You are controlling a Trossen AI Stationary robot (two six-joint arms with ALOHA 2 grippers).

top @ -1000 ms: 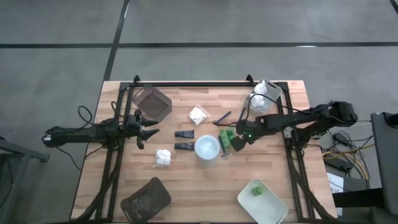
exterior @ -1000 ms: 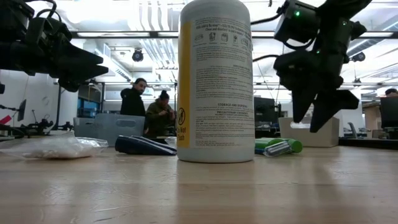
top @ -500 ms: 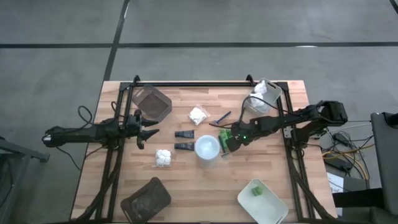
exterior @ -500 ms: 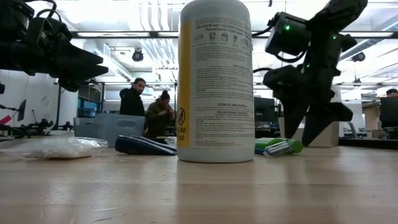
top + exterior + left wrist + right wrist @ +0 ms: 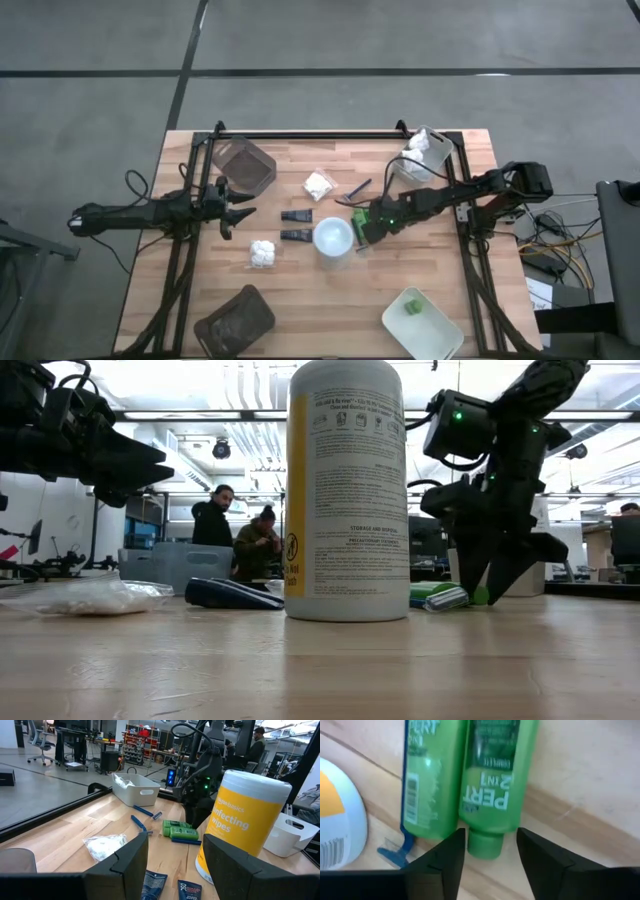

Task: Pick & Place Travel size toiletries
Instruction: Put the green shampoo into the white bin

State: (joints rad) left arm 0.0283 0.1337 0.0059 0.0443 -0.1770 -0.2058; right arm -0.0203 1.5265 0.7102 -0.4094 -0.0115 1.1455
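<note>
Two small green bottles (image 5: 465, 775) lie side by side on the table, next to the yellow white-capped bottle (image 5: 333, 238). My right gripper (image 5: 489, 851) points steeply down over them, open, one finger on each side of one bottle's cap (image 5: 485, 844) without touching it. In the low view its fingertips (image 5: 478, 582) reach almost to the table beside the green bottles (image 5: 440, 596). My left gripper (image 5: 236, 210) waits open and level over the table's left side. Two dark tubes (image 5: 295, 225), two white packets (image 5: 319, 185) (image 5: 262, 253) and blue razors (image 5: 357, 190) lie on the table.
Brown trays stand at the far left (image 5: 243, 165) and near left (image 5: 235, 318). A white tray (image 5: 425, 155) at the far right holds a white packet; another (image 5: 421, 318) at the near right holds a green piece. A blue razor (image 5: 395, 851) lies against the green bottles.
My right gripper has come down and toward the table's left, onto the green bottles, until its fingertips stand close to the table at one bottle's cap. The bottles have not moved.
</note>
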